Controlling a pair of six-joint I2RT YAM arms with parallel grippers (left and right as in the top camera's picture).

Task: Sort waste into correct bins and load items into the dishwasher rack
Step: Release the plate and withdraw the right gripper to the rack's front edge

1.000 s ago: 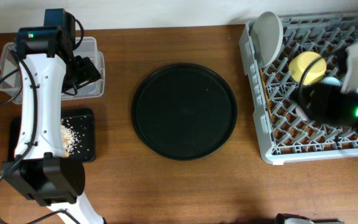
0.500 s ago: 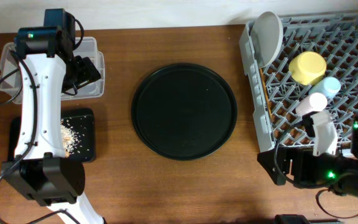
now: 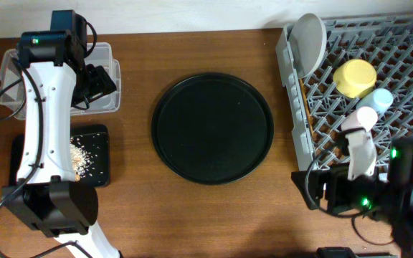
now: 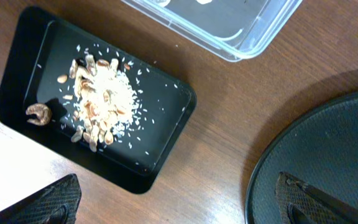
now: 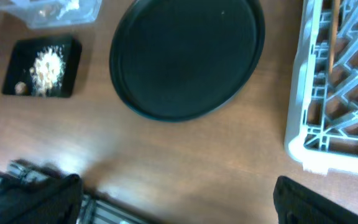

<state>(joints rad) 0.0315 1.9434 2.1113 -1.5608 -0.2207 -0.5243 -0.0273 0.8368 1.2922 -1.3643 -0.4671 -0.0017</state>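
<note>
The grey dishwasher rack [image 3: 400, 154] at the right holds a grey-green plate [image 3: 309, 43] on edge, a yellow bowl [image 3: 355, 77], a light blue cup [image 3: 383, 99] and a pink cup [image 3: 365, 117]. Chopsticks [image 5: 333, 37] lie along its left side. My right gripper [image 3: 312, 190] hangs open and empty by the rack's front left corner, above bare table [image 5: 179, 202]. My left gripper [image 3: 95, 82] is open and empty over the clear box [image 3: 106, 54]; its fingertips [image 4: 48, 202] frame bare wood. The shallow black tray [image 4: 166, 152] holds flaky food scraps [image 4: 101, 99].
A large round black tray [image 3: 212, 127] lies in the middle of the table between the bins and the rack. The left arm's white link [image 3: 45, 122] covers part of the clear box and the shallow tray. The clear box [image 5: 48, 12] holds pale scraps.
My right arm has pulled back from over the rack to the table's front right, uncovering the pink cup beside the blue one. The left arm has not moved.
</note>
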